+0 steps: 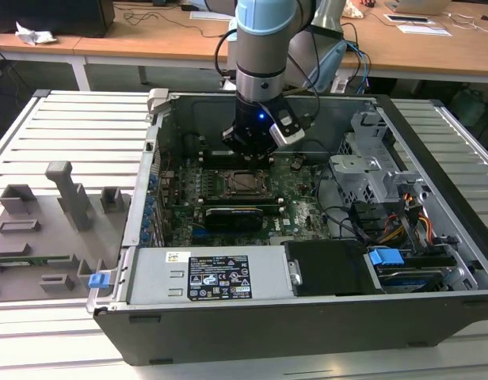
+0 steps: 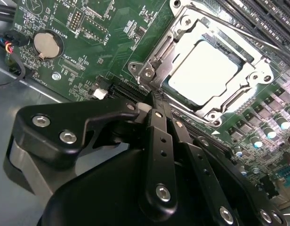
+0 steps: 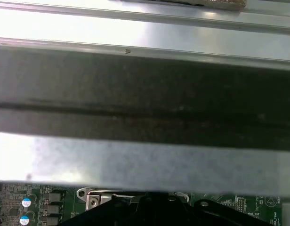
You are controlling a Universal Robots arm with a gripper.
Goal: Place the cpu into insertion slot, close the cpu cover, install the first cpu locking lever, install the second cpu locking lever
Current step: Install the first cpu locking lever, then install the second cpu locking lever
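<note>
The cpu [image 2: 204,70], a pale silver square, lies flat in the insertion slot [image 1: 245,183] on the green board. The cpu cover [image 2: 251,61], a silvery metal frame, lies down around it. A thin locking lever rod [image 2: 248,35] runs along the socket's far side. My gripper [image 2: 153,99] has its black fingers [image 2: 157,141] pressed together, shut, with the tips beside the socket. In the exterior view the gripper [image 1: 251,158] hangs just behind the socket, inside the open computer case. Whether the tips touch a lever is hidden.
A long black card [image 1: 232,215] lies in front of the socket. A round coin battery [image 2: 45,43] sits on the board. The power supply [image 1: 216,277], drive cage [image 1: 371,170] and cables [image 1: 402,222] crowd the case. A grey fixture tray [image 1: 46,229] stands on the exterior view's left. The case wall [image 3: 145,94] is close behind the wrist.
</note>
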